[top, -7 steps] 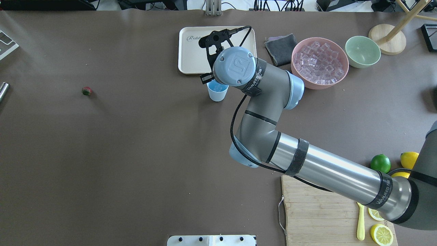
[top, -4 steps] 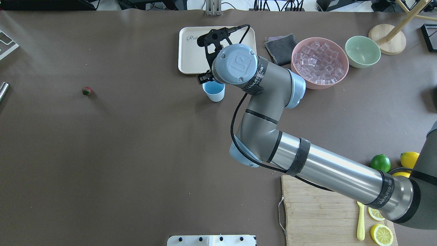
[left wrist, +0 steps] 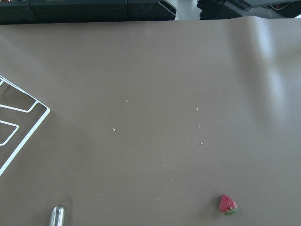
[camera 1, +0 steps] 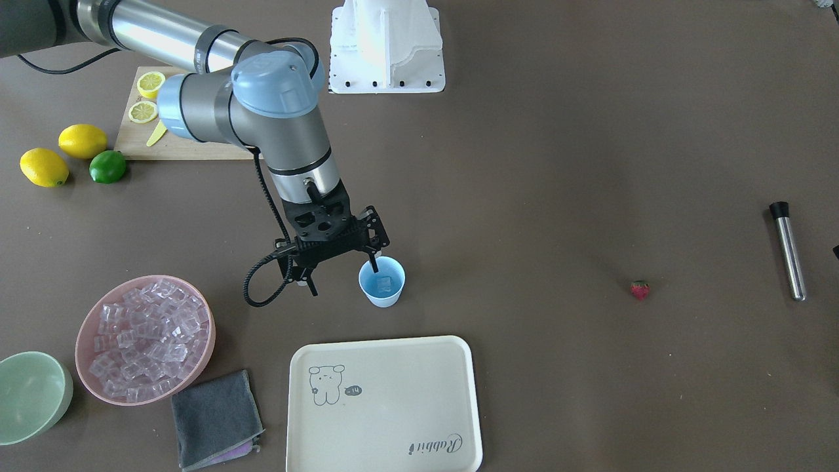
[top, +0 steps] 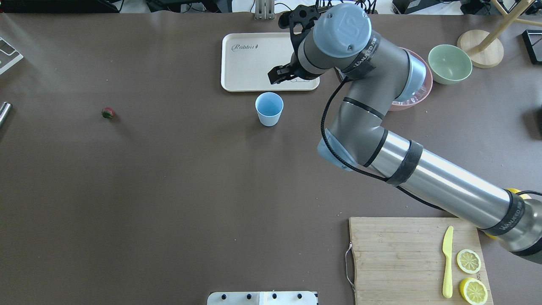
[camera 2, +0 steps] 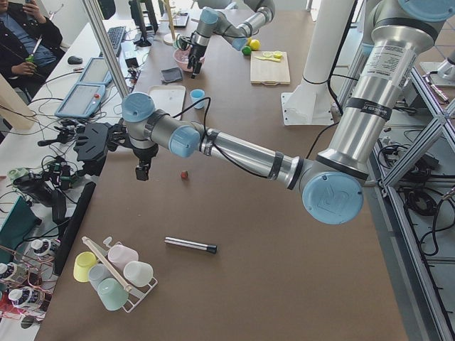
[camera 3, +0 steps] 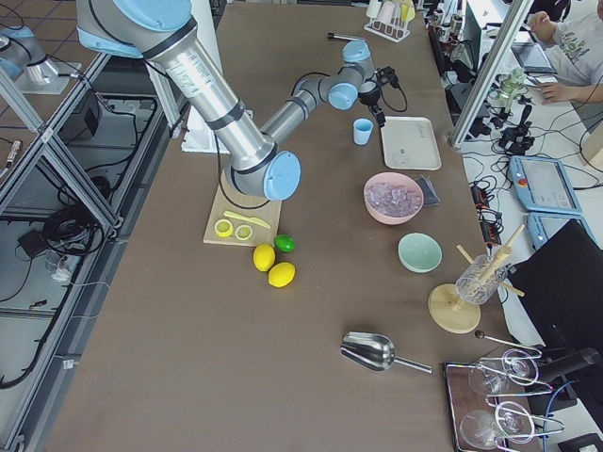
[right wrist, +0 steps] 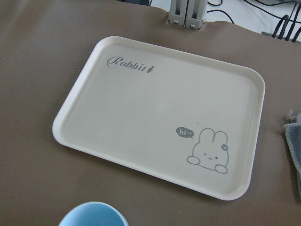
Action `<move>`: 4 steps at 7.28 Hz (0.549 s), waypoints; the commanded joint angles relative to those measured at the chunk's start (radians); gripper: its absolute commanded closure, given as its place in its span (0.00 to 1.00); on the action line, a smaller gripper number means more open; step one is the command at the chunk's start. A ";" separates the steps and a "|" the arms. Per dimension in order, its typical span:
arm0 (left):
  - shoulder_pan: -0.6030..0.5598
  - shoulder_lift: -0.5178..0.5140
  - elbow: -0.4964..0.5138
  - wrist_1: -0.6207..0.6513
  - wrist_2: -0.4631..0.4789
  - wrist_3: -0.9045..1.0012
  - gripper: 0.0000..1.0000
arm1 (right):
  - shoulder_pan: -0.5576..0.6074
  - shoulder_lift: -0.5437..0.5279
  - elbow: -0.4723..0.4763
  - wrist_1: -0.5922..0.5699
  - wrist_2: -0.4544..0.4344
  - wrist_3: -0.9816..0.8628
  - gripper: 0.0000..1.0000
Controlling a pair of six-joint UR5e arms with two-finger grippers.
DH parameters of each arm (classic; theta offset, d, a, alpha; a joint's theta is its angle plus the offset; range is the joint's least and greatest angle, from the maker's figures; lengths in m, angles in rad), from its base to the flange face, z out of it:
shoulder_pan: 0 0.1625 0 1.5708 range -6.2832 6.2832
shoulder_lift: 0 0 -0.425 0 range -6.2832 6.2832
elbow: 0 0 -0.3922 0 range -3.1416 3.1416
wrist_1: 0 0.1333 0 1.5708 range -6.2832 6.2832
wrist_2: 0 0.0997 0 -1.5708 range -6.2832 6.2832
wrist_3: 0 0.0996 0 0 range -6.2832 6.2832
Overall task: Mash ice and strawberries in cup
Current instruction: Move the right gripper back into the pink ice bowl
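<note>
Right claw spread wide, holding nothing, near the cup.

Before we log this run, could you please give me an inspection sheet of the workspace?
Surface: brown table cover, few pale specks.
Job's things: small light-blue cup upright, one clear ice cube inside; small red strawberry lying apart.
Clutter: cream tray, pink bowl of ice cubes, pale-green bowl, grey cloth, wooden board.
Grippers: right gripper open; left gripper cannot tell.
Cables: black cable looped at right wrist.
Surroundings: seated person at table's end.
</note>
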 commanded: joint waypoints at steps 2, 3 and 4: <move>-0.002 -0.006 -0.027 0.000 0.002 0.000 0.02 | 0.156 -0.139 0.040 -0.009 0.107 -0.080 0.00; -0.002 -0.004 -0.043 0.000 0.006 -0.001 0.02 | 0.177 -0.178 0.040 -0.008 0.107 -0.125 0.00; -0.004 -0.003 -0.057 0.001 0.009 -0.001 0.02 | 0.190 -0.207 0.040 -0.006 0.105 -0.142 0.00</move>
